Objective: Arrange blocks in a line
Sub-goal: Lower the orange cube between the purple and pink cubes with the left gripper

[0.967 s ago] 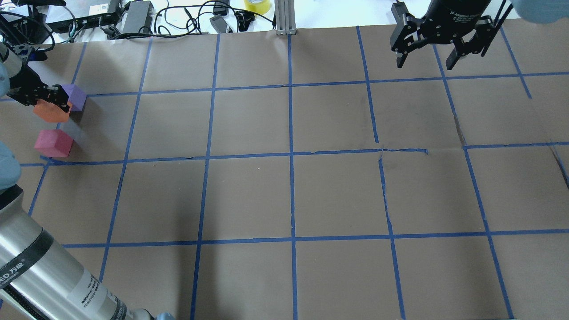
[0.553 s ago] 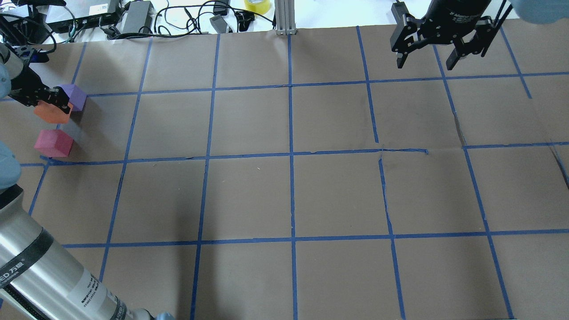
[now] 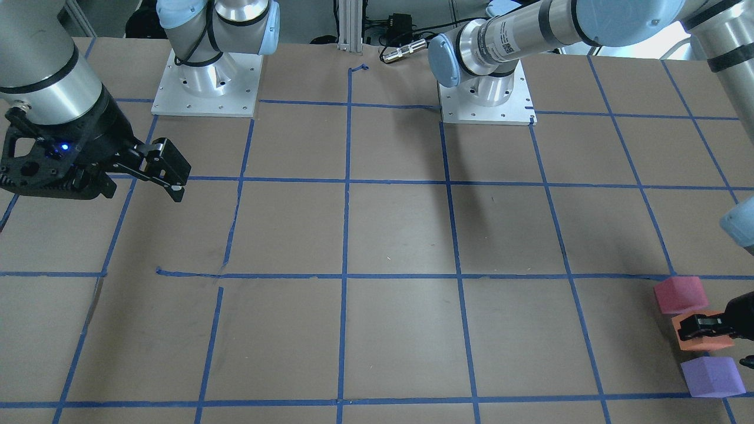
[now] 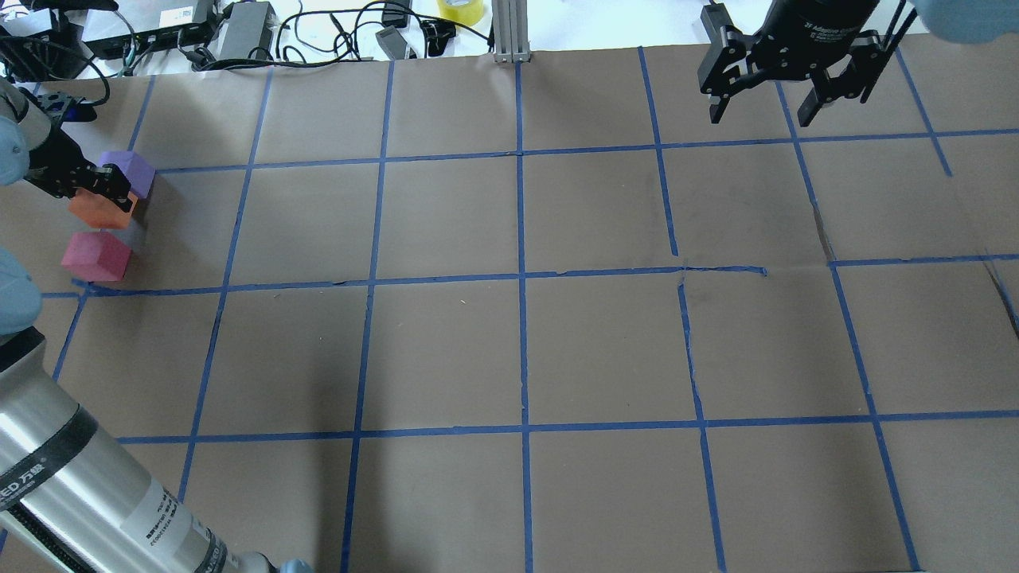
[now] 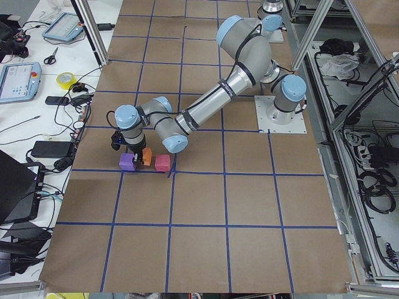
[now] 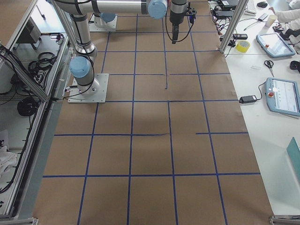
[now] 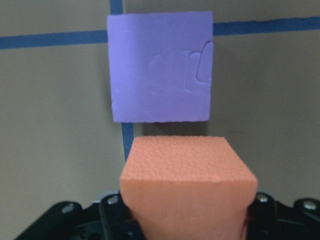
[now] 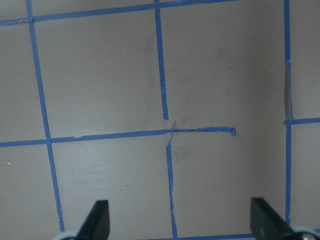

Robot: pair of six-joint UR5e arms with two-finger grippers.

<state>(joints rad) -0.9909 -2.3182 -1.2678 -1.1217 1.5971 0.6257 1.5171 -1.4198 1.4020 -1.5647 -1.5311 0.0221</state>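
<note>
Left gripper [image 4: 107, 189] clamps the orange block [image 4: 102, 213] at frame left; right gripper [image 4: 759, 117] hangs spread over brown taped-grid table [image 4: 446, 350]. Wrist view alone shows dents in purple block [image 7: 160, 67].

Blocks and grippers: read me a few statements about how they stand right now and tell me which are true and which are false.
1. The left gripper is shut on the orange block. True.
2. The right gripper holds a block. False: it is open and empty.
3. The orange block lies between the purple block and the red-pink block. True.
4. The purple block is stacked on the orange block. False: it lies beside it, with a gap between them.
</note>
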